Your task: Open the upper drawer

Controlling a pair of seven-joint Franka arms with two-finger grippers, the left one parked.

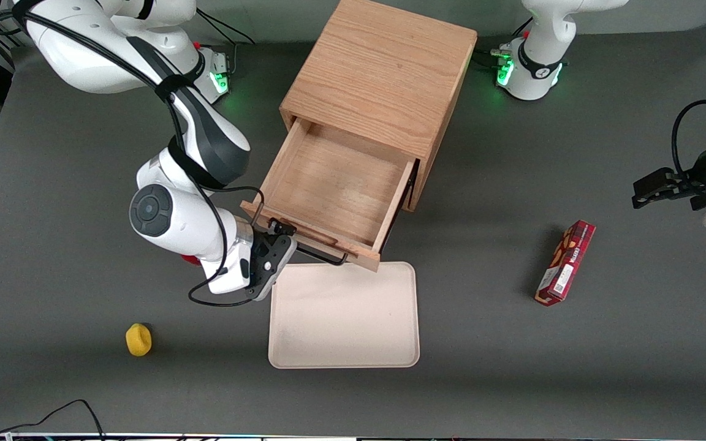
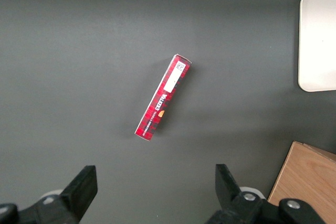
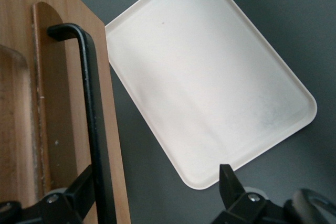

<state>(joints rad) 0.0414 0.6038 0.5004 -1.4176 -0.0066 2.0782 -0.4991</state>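
Note:
The upper drawer (image 1: pixel 334 184) of the oak cabinet (image 1: pixel 383 73) stands pulled far out, and its light-wood inside holds nothing. Its black wire bar handle (image 1: pixel 322 256) runs along the drawer front (image 3: pixel 113 145), facing the front camera. My right gripper (image 1: pixel 274 254) hangs open at the handle's end toward the working arm, well above the table. In the right wrist view the gripper (image 3: pixel 155 192) has one finger (image 3: pixel 79 192) against the handle bar (image 3: pixel 92 129). The other finger (image 3: pixel 231 182) is well clear of it over the tray's corner. Nothing is clamped.
A cream tray (image 1: pixel 344 315) lies on the table directly in front of the open drawer, nearer the front camera. A red biscuit box (image 1: pixel 566 263) lies toward the parked arm's end. A small yellow object (image 1: pixel 138 340) sits toward the working arm's end.

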